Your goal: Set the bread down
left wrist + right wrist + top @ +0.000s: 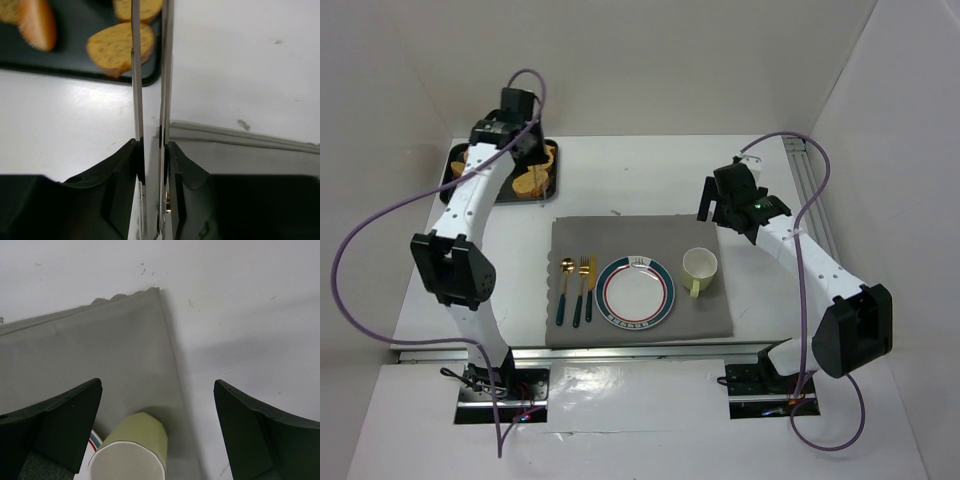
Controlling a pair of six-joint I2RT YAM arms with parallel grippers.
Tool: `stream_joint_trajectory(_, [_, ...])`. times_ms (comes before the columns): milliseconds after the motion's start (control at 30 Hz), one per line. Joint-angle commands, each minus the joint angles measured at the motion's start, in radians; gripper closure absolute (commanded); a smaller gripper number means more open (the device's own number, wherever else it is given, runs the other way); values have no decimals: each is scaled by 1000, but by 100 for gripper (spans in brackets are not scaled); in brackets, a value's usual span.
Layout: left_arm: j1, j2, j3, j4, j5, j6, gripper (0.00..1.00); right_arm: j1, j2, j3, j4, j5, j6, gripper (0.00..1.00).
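The bread (533, 181) lies as several tan, speckled slices in a black tray (452, 170) at the far left of the desk (620, 170), at about 10 o'clock from the plate (635, 292). The left hand (525, 150) hangs over the tray's right part, above the slices. In the left wrist view this hand (152, 145) is narrow, its black fingers (120, 160) pressed onto what look like thin metal tongs (136, 75) whose two blades run close together towards 12 o'clock. One slice (117, 47) sits at about 11 o'clock from the hand, just beside the left blade and partly crossed by it. Another slice (37, 22) lies farther off at 10 o'clock. The right hand (157, 385) is spread wide and holds nothing. It hovers over the far right corner of the grey mat (100, 350), with the pale green cup (132, 450) at 6 o'clock below it, well apart from the bread.
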Motion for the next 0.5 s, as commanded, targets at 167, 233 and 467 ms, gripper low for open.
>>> stream_joint_trajectory(167, [169, -32, -71, -102, 75, -36, 49, 34, -26, 45, 22, -38, -11, 0])
stream_joint_trajectory(233, [180, -6, -28, -122, 75, -36, 41, 34, -16, 45, 35, -49, -20, 0])
stream_joint_trajectory(467, [211, 66, 37, -148, 133, -36, 38, 34, 4, 35, 44, -58, -20, 0])
